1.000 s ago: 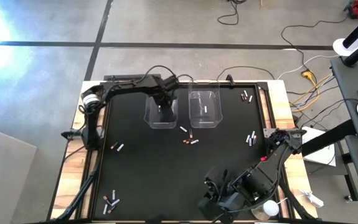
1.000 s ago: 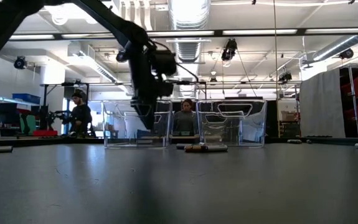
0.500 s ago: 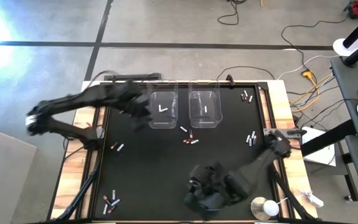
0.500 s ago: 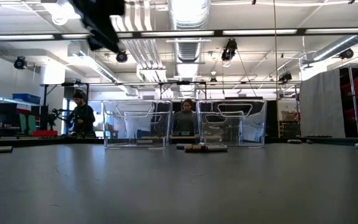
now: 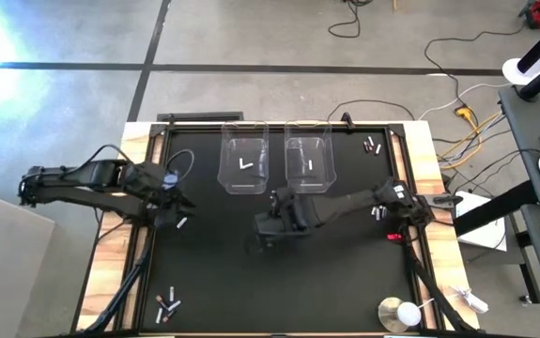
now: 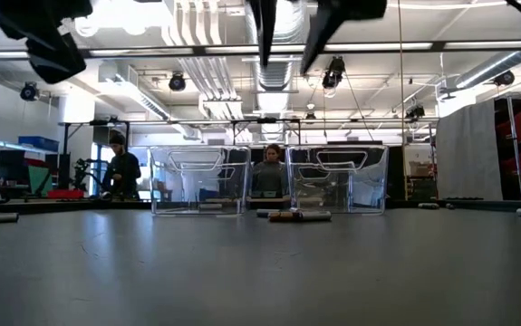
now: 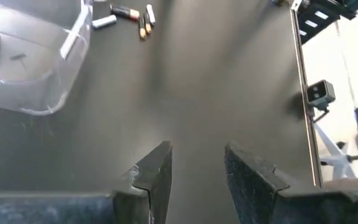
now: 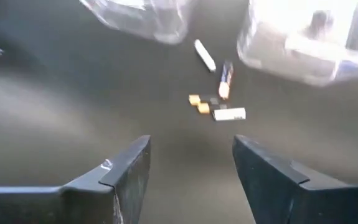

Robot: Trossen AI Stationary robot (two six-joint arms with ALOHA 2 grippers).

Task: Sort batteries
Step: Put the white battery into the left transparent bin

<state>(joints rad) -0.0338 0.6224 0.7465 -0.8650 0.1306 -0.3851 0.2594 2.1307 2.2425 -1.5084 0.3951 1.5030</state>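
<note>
My dark two-finger left gripper (image 7: 194, 171): raised at table's left side, jaws apart, empty. My dark two-finger right gripper (image 8: 191, 168): mid-table, raised, jaws apart, empty.

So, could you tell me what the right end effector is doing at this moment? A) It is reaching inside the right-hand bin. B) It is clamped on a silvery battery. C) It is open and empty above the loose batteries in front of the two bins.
C: the right end effector shows open, empty fingers, with the loose batteries lying ahead, short of the clear bins.
</note>
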